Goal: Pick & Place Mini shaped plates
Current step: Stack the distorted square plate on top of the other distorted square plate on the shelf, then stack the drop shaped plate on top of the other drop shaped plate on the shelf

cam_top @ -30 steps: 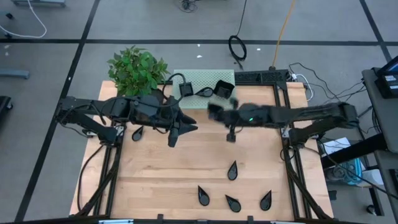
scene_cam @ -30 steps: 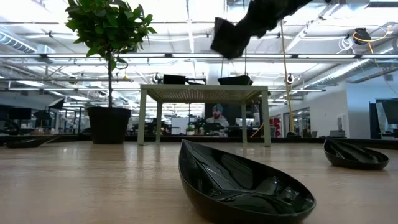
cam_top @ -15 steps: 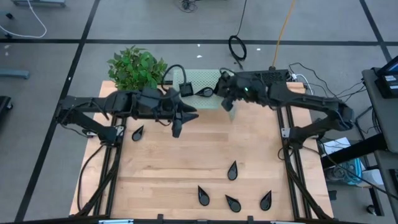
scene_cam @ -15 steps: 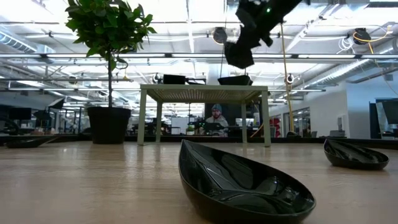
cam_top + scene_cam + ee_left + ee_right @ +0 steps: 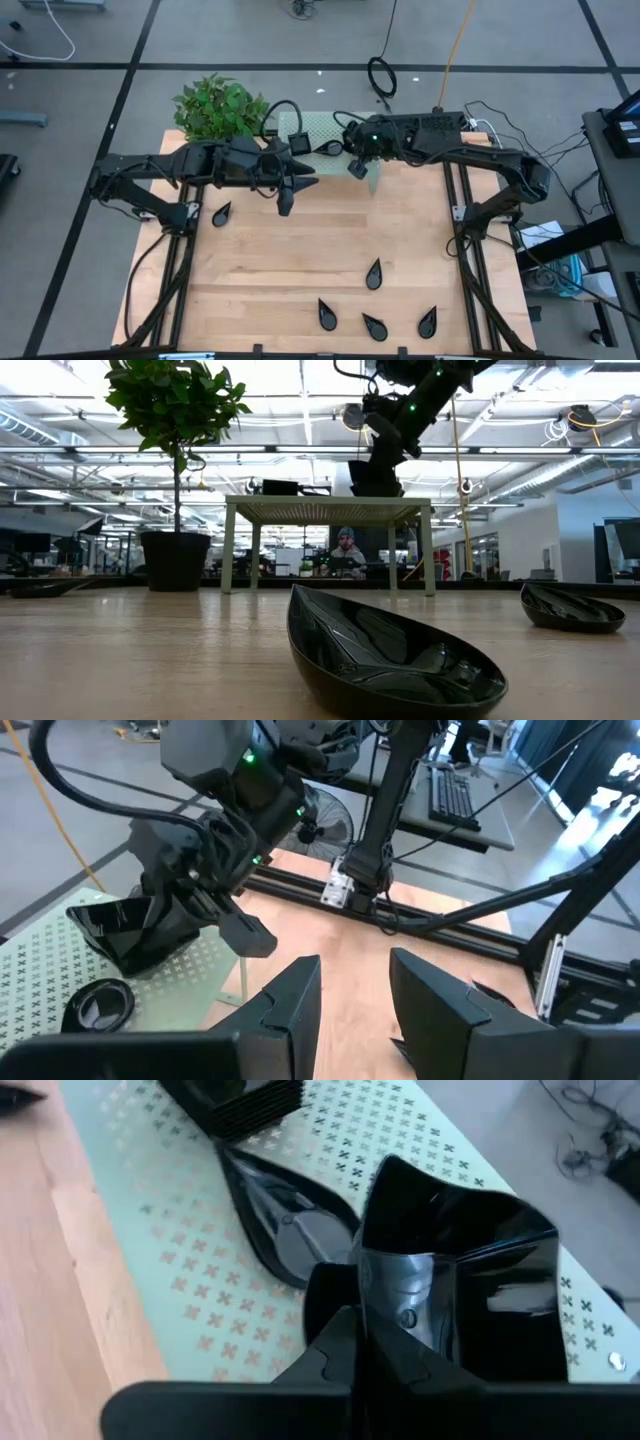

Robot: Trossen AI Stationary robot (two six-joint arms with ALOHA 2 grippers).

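The right end effector [image 5: 358, 166] is hovering over the pale perforated mat [image 5: 330, 128] at the counter's [image 5: 300, 270] 12 o'clock edge, its fingers pinched tight on the rim of 1 wavy-edged square plate [image 5: 470, 1270]. In the right wrist view that glossy black dish is hanging tilted just above the mat, beside a teardrop plate [image 5: 285, 1230] lying flat there and a stack of square plates [image 5: 245, 1102] farther along the same mat.

The left end effector [image 5: 283, 205] is waiting at about 10 o'clock on the counter, just short of the mat, its 2 fingers [image 5: 290, 1005] standing apart with nothing between them. The left wrist view is looking past those fingers at the right arm's grip on the dish and at the rounded end of the teardrop plate resting on the mat.

On the bare wood, 1 teardrop plate [image 5: 221, 213] is lying at 9 o'clock beside the left arm. 4 more teardrops are lying toward 5 o'clock: 1 alone [image 5: 373, 273] and 3 in a loose row nearer the 6 o'clock edge [image 5: 327, 314], [image 5: 375, 325], [image 5: 428, 320], all well apart from both arms. A potted plant [image 5: 222, 110] is standing at the 11 o'clock corner. In the low view a teardrop [image 5: 385, 655] is filling the foreground, with the mat's raised stand [image 5: 330, 510] behind it.
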